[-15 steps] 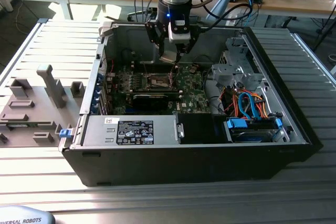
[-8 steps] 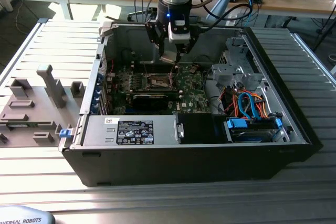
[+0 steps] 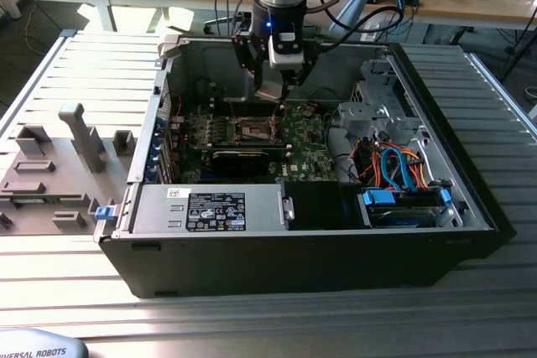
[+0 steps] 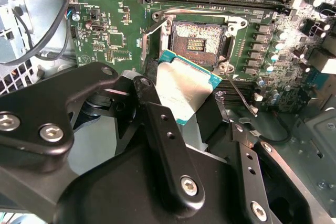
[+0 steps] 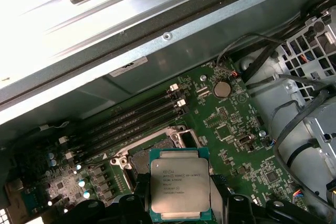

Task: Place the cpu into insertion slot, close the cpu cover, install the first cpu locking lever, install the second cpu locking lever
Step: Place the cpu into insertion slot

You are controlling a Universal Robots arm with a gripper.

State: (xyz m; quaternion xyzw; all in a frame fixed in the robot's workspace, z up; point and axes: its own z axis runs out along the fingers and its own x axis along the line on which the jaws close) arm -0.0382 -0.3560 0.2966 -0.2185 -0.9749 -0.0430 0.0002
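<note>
Insertion slot (image 4: 198, 45): one; all positions below are referenced to it.
Cpu (image 5: 181, 184): one, near the insertion slot, not seated in it.
Pincer (image 4: 182, 97): one, with two fingers (image 4: 157, 124), near the insertion slot.
Motherboard (image 5: 231, 129): one, surrounding the insertion slot.
Memory slots (image 5: 126, 124): four, in the bank just beside the insertion slot.
Coin cell (image 5: 222, 88): one, well apart from the insertion slot.
Expansion card (image 3: 243, 160): one, near the insertion slot.
Computer case (image 3: 294, 266): one, enclosing the insertion slot.
</note>
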